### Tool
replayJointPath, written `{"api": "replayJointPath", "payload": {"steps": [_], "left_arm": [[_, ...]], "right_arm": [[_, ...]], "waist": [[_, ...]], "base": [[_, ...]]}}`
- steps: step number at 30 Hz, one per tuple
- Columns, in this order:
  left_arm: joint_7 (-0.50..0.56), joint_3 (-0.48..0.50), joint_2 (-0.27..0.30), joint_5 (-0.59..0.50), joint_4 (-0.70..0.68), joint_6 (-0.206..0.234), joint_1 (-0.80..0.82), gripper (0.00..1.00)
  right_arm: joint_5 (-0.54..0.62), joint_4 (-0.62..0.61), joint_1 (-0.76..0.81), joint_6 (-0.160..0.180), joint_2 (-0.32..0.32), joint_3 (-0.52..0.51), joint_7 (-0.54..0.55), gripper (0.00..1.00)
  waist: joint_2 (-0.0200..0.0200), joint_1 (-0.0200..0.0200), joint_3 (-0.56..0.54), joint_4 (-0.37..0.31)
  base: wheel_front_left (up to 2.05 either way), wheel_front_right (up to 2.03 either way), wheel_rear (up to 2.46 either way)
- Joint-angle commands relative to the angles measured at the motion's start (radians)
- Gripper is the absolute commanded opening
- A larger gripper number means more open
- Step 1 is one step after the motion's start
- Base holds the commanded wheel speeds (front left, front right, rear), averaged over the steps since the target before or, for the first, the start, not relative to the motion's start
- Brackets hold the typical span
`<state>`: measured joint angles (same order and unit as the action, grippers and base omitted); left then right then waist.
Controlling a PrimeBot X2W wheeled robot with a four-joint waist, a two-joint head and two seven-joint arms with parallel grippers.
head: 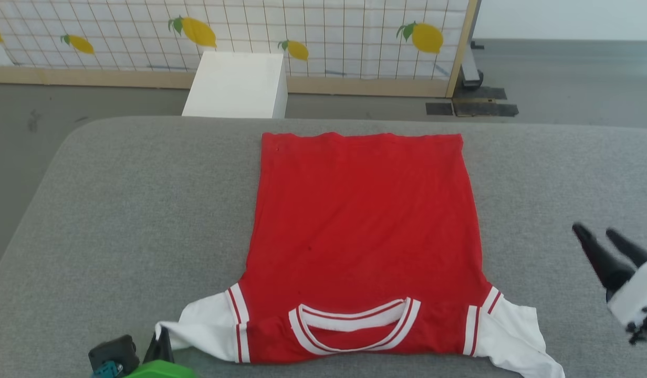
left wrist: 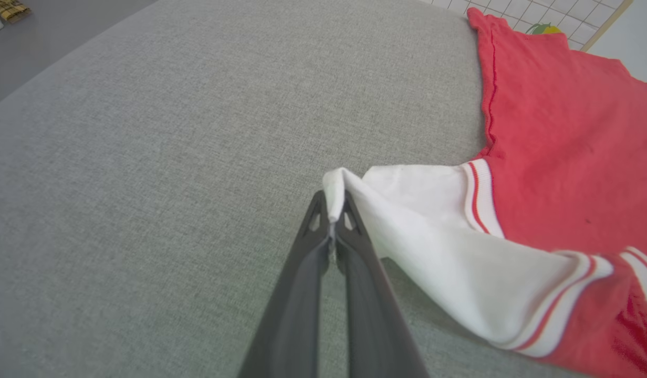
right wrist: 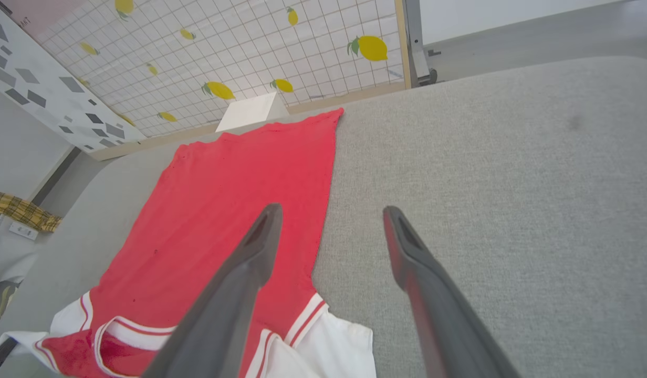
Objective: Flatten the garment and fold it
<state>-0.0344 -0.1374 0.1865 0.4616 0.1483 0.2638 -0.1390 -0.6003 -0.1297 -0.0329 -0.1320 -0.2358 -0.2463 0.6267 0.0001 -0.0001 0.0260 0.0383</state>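
Note:
The red garment [head: 363, 231] lies spread flat on the grey table, plain red side up, its striped collar [head: 355, 323] toward me and its hem at the far side. My left gripper [left wrist: 331, 207] is shut on the tip of the left white sleeve [left wrist: 407, 210], which it holds slightly lifted and folded; in the head view that gripper [head: 163, 338] sits at the lower left. My right gripper [head: 596, 231] hovers open to the right of the garment, nothing between its fingers [right wrist: 250, 257], above the bare table.
The grey padded table [head: 145, 210] extends well past the garment on both sides. Beyond its far edge stand a white box [head: 237, 84] and a tiled lemon-print screen [head: 302, 31]. A yellow plaid cloth [right wrist: 19, 210] lies off the table's left.

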Motion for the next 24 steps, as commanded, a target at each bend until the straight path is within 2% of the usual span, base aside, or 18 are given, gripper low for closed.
{"api": "replayJointPath", "payload": {"steps": [1,4,7,12,15,24], "left_arm": [[-0.010,0.001,-0.002,0.000,-0.015,0.000,0.026,0.00],[-0.019,-0.009,-0.011,-0.007,-0.055,0.004,0.042,0.00],[-0.023,-0.025,-0.020,-0.019,-0.095,0.009,0.062,0.00],[-0.038,-0.064,-0.044,-0.044,-0.161,0.011,0.111,0.00],[-0.055,-0.084,-0.063,-0.054,-0.197,0.016,0.128,0.00],[-0.101,-0.149,-0.098,-0.086,-0.294,0.045,0.118,0.00]], "right_arm": [[0.023,-0.010,-0.043,0.001,0.015,-0.004,-0.025,1.00],[0.076,0.009,-0.135,0.001,0.040,-0.004,-0.086,1.00],[0.128,0.068,-0.244,0.001,0.037,0.019,-0.134,1.00],[0.210,0.220,-0.465,0.001,-0.027,0.091,-0.158,1.00],[0.232,0.317,-0.591,0.001,-0.072,0.137,-0.128,1.00],[0.302,0.523,-0.880,0.001,-0.250,0.300,0.078,1.00]], "waist": [[-0.0001,0.0001,0.024,0.000],[-0.0001,0.0001,0.071,0.010],[-0.0001,0.0001,0.128,0.030],[-0.0001,0.0001,0.249,0.088],[-0.0001,0.0001,0.314,0.125],[-0.0001,0.0001,0.485,0.261]], "base": [[0.00,0.00,0.00],[0.00,0.00,0.00],[0.00,0.00,0.00],[0.00,0.00,0.00],[0.00,0.00,0.00],[0.00,0.00,0.00]]}}
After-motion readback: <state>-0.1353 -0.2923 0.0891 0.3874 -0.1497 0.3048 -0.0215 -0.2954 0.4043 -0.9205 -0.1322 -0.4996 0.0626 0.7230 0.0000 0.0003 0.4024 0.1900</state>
